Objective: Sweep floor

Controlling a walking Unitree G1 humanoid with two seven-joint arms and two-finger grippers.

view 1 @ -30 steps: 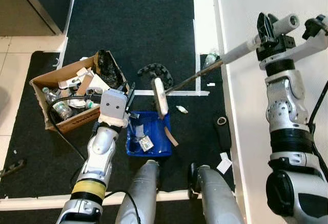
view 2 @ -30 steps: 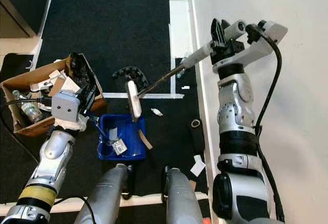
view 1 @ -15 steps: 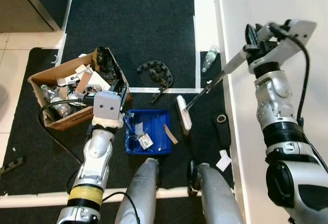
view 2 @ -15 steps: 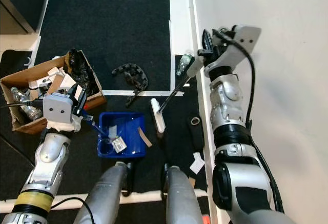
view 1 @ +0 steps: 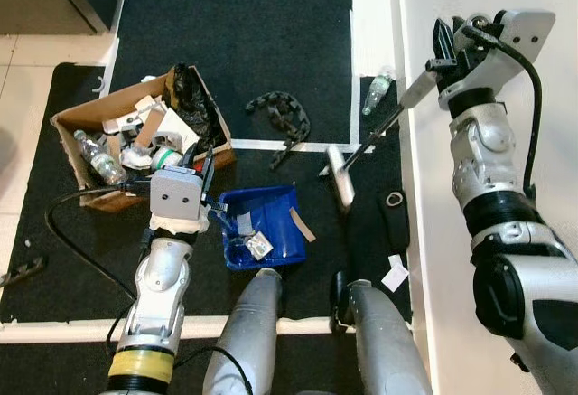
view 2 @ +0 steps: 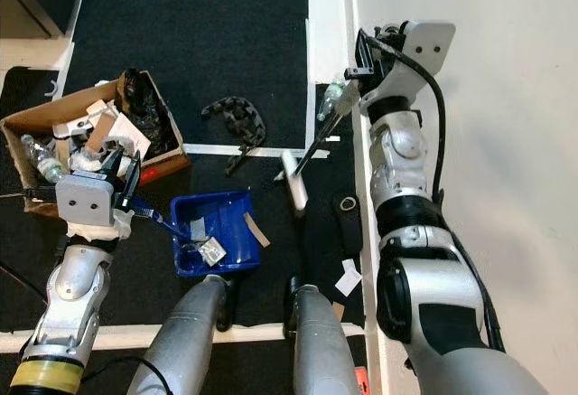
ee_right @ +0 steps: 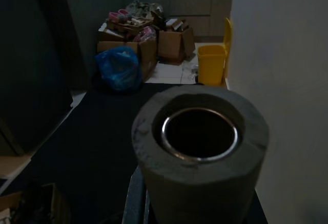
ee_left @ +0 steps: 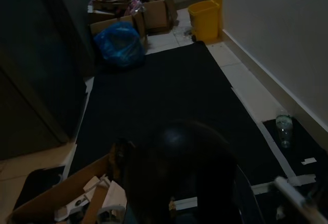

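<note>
White-headed, the broom [view 1: 341, 175] was set on the black mat, at three o'clock of the blue dustpan [view 1: 262, 228]. Its handle was clamped by the right gripper [view 1: 440, 50]; the dustpan's handle was gripped by the left gripper [view 1: 206, 181]. A sweeping stroke was judged underway; the paper scrap [view 1: 394, 274] at five o'clock remained to be drawn panward.

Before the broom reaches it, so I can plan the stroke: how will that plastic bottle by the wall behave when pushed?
The plastic bottle lies on its side, so it will probably roll. It looks clear and empty, likely light, and may skid ahead of the broom head.
</note>
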